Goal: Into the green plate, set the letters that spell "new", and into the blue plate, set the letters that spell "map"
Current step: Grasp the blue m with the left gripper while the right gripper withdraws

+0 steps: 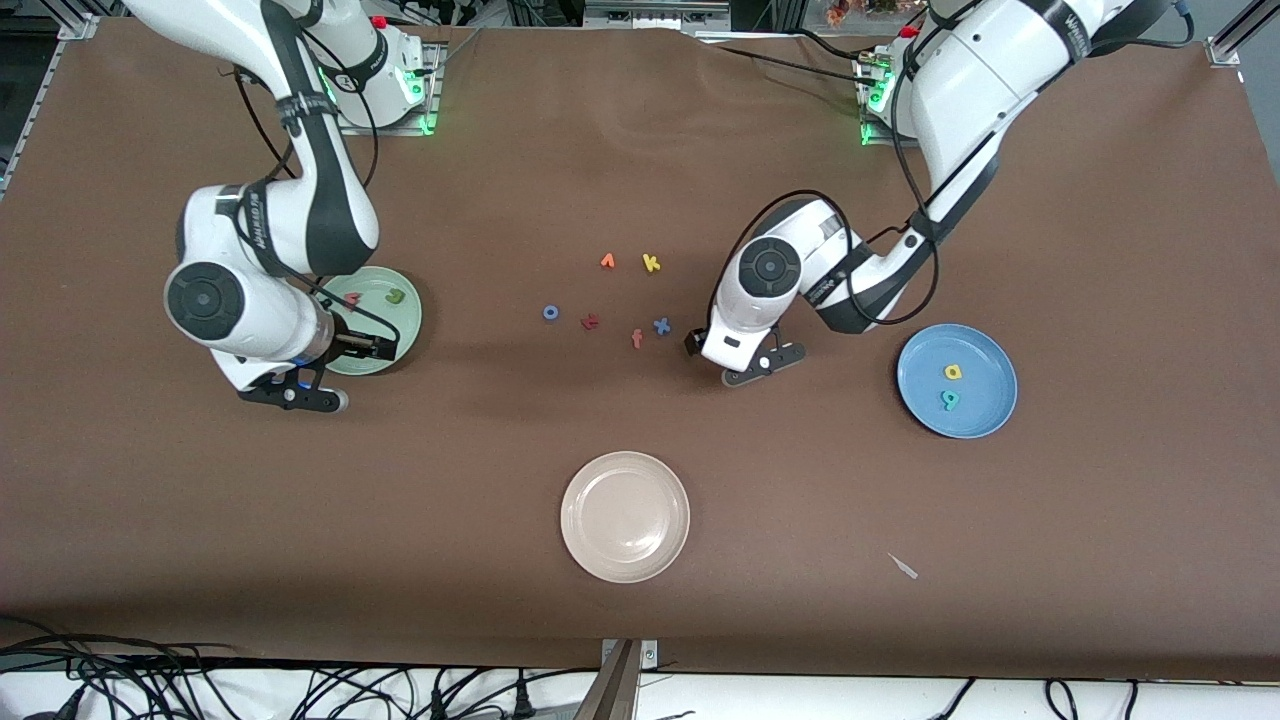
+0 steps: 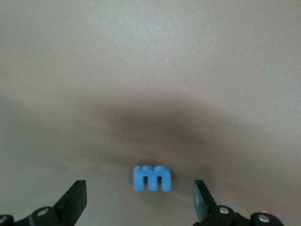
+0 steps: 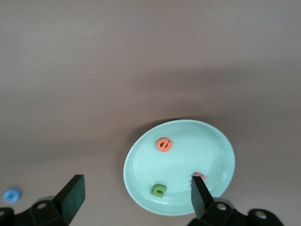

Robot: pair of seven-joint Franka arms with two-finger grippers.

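Periwinkle "m" [image 2: 152, 178] is what our coming move turns on: in the left wrist view it lies flat on the brown desk [image 1: 640, 130], straight under the left tool [image 2: 140, 201], between its two spread fingers, touching neither. Its long axis runs across the gap from finger to finger, so we judge a straight descent would close on its ends. In the front view the arm hides it.

We see the yellow "p" [image 1: 953, 372] and teal "a" [image 1: 949, 400] already in the blue plate [image 1: 985, 345], which sits toward the left arm's end of the desk.

Our right tool [image 3: 134, 197] hangs released and empty over the green plate [image 3: 214, 141], where the orange "e" [image 3: 163, 144], green "n" [image 3: 159, 190] and salmon "w" [image 3: 199, 176] lie. We judge "new" done and "m" the last letter.
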